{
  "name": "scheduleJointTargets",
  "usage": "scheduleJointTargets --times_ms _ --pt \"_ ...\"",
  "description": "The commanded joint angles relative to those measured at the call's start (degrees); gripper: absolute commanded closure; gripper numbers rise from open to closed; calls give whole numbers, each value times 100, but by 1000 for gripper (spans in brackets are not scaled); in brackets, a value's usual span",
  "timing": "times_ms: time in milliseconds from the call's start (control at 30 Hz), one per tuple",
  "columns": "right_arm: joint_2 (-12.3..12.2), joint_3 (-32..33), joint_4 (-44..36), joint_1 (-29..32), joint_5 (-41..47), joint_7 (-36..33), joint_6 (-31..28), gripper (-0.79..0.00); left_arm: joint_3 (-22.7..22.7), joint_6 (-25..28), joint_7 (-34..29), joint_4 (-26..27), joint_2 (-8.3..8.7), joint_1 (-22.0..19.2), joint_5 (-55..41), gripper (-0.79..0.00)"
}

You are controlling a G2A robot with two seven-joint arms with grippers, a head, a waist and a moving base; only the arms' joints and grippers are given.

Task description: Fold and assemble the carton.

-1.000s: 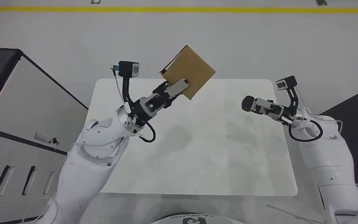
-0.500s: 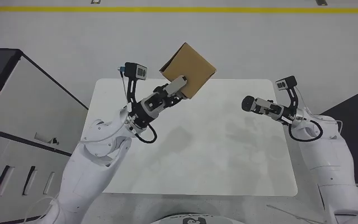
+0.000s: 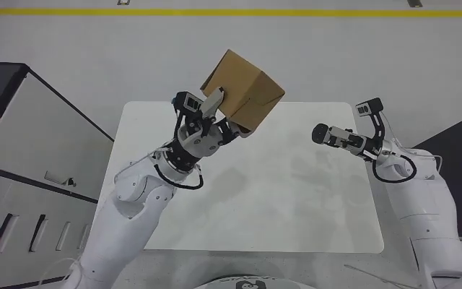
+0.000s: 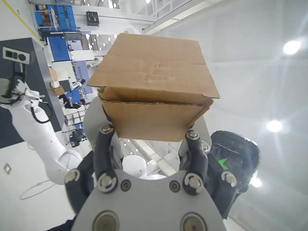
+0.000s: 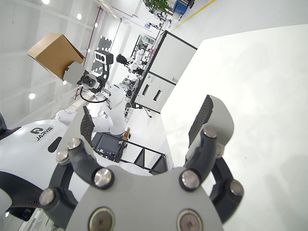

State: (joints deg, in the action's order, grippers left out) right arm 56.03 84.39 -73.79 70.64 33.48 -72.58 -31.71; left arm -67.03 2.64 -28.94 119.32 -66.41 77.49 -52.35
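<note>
The left fingers (image 3: 211,103) pinch a brown corrugated carton (image 3: 242,90), one on each side of its near end. The carton is lifted off the desk (image 3: 289,209) and juts out past the fingertips, tilted, above the desk's far edge. In the left wrist view it stands squarely between the two left fingers (image 4: 104,143). The carton (image 4: 154,73) is opened into a box shape there, and a broad panel overhangs the pinched end. A narrow gap under that panel shows a little of the inside.

The right fingers (image 3: 318,133) are spread wide with nothing between them. They hang above the desk near its right edge, well apart from the carton, and point across toward the left arm. From the right wrist, the ribbed pads of these fingers (image 5: 201,116) face each other over the bare white desk (image 5: 252,73). Far beyond their tips the carton (image 5: 51,54) shows in the air, with a left finger (image 5: 72,73) against its side.

A cabinet (image 3: 29,123) with grey doors stands beside the desk on the left arm's side, behind the left fingers and away from the carton.
</note>
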Motion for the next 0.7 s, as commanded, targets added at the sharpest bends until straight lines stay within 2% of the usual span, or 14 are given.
scheduleJointTargets --times_ms 0,233,300,433,667 --pt "0 0 0 0 0 0 0 -785 -21 -62 1 41 -1 -13 1 0" --pt "0 0 0 0 0 0 0 -785 -8 -80 85 42 -11 35 -142 0" --pt "0 0 0 0 0 0 0 -785 8 -234 84 79 -13 71 -187 0" --pt "0 0 0 0 0 0 0 -785 50 -368 252 134 -64 215 -1119 0" --pt "0 0 0 0 0 0 0 -785 4 -624 427 137 -109 282 -1844 0"
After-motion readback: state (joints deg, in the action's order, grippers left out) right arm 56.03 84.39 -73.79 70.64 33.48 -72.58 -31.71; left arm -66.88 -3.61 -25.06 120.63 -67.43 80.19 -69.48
